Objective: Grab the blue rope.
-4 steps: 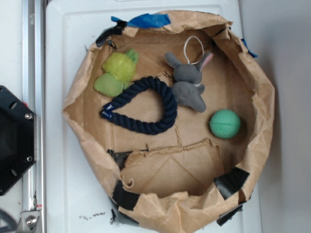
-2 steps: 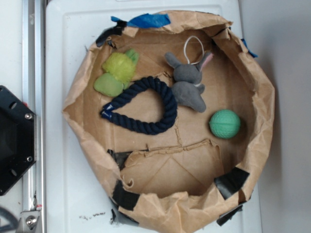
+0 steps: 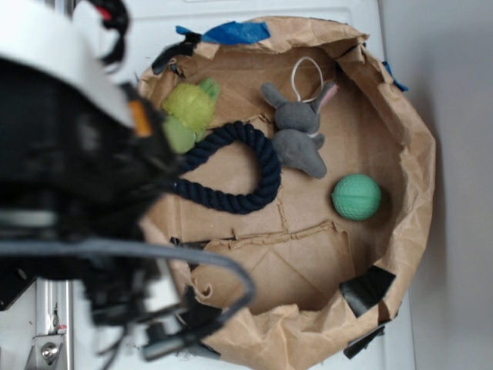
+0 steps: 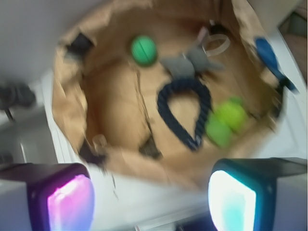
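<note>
Left of centre in the exterior view, the robot arm [image 3: 77,193] fills the frame, blurred, covering the blue rope's [image 3: 245,171] pointed left end. Beside the rope lie a yellow-green plush [image 3: 189,108] at upper left, a grey plush [image 3: 300,137] touching its right curve, and a green ball [image 3: 357,196] well apart at right, all inside a brown paper bowl [image 3: 412,166] on the white bench [image 3: 108,297]. The rope's long axis runs roughly left-right, rounded end rightward. The gripper [image 4: 149,199] has its jaws spread wide, empty, over the bowl's rim.
</note>
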{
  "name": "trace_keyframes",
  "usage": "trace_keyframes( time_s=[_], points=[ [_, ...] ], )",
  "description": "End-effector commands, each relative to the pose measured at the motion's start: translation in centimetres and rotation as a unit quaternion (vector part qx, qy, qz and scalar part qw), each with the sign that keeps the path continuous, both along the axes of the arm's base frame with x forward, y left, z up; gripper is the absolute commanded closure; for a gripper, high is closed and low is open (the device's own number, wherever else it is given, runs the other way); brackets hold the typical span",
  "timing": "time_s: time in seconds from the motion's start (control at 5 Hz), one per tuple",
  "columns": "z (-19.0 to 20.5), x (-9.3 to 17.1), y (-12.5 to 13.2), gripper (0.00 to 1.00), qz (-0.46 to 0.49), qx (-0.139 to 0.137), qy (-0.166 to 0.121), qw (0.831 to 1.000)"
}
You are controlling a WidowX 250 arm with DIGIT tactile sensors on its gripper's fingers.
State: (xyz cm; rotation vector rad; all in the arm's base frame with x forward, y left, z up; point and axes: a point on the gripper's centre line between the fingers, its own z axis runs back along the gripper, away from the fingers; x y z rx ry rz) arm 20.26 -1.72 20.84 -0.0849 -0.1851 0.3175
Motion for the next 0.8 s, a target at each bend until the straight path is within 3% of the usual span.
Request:
trace_keyframes(
  time_s=[0.0, 0.4, 0.6],
  points=[
    [-3.9, 3.2, 2.6, 0.00, 0.051, -0.006, -0.063, 0.997],
    [-8.4, 4.6, 5.2, 0.00, 0.062, 0.005, -0.072, 0.995],
    [-10.1, 5.1, 5.1, 0.00, 0.075, 0.016, -0.065, 0.995]
  ],
)
